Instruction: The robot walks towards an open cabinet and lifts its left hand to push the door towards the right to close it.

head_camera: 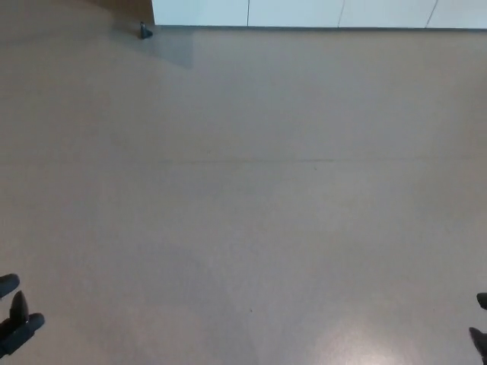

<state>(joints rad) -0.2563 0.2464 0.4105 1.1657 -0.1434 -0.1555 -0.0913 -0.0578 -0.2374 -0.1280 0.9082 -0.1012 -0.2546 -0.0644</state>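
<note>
Both hands hang low on the approach: the black left hand (17, 319), fingers spread and empty, right hand (481, 334) unreadable, far from the white flat-fronted cabinet (304, 12) across bare beige floor (243, 198).

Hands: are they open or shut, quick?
Left hand: open, fingers apart, holding nothing.
Right hand: only a sliver shows at the edge, cannot be told.

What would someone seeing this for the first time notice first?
Mostly a wide stretch of bare beige floor filling the view. Along the top edge runs a row of white cabinet fronts, with a small dark doorstop-like object on the floor by their left end. The left hand peeks in at bottom left, fingers apart; the right hand barely shows at bottom right.
</note>
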